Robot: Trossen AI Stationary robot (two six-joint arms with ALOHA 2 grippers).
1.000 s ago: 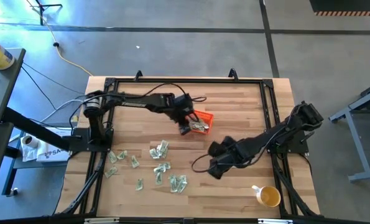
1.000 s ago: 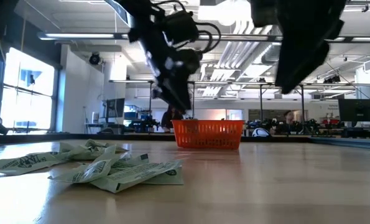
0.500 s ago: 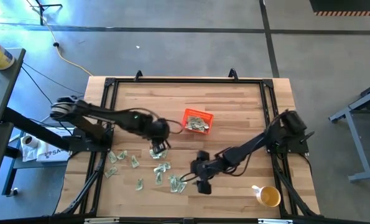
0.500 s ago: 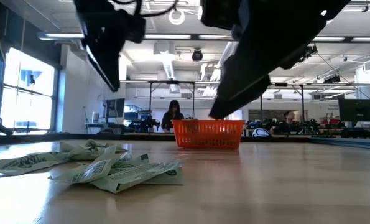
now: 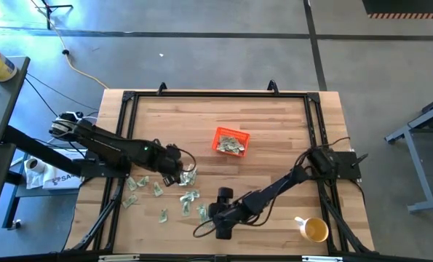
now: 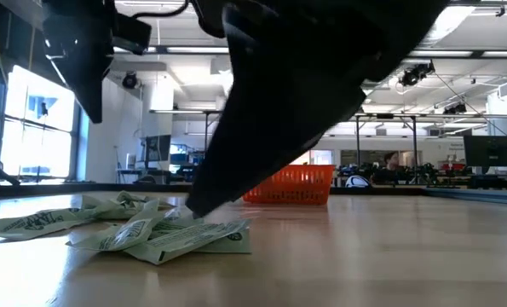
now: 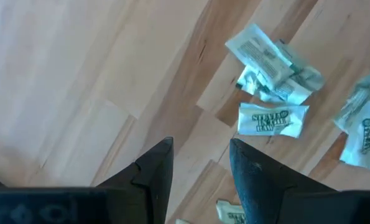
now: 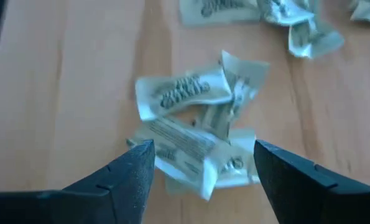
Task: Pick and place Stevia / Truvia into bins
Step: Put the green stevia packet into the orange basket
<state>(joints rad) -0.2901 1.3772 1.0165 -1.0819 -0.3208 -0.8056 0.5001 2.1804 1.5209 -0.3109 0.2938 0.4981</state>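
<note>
Left gripper: the left gripper (image 5: 178, 175) is at the left-centre of the high view, right at the top edge of the scattered sachets. In its wrist view its two dark fingers (image 7: 155, 168) stand apart with bare wood between them, nothing held.

Right gripper: the right gripper (image 5: 215, 216) reaches far across to the lower middle of the high view, at the right-hand end of the sachet scatter. Its wrist view shows the fingers (image 8: 135, 168) spread wide, one to each side of a small crumpled pile of sachets (image 8: 197, 134). I cannot tell whether the tips touch the paper.

Sachets on the table: pale green and white sachets (image 5: 161, 191) lie loose on the wooden table (image 5: 274, 131), across the lower left of the high view. In the low view they show as a flat heap (image 6: 164, 234) at lower left, with the big dark bulk of an arm (image 6: 321, 77) filling the middle of the frame above them.

Basket: the orange basket (image 5: 231, 141) sits near the middle of the table, well apart from both grippers, with several sachets (image 5: 233, 146) already inside.

Cup: a yellow cup (image 5: 314, 230) stands at the lower right corner of the table.
</note>
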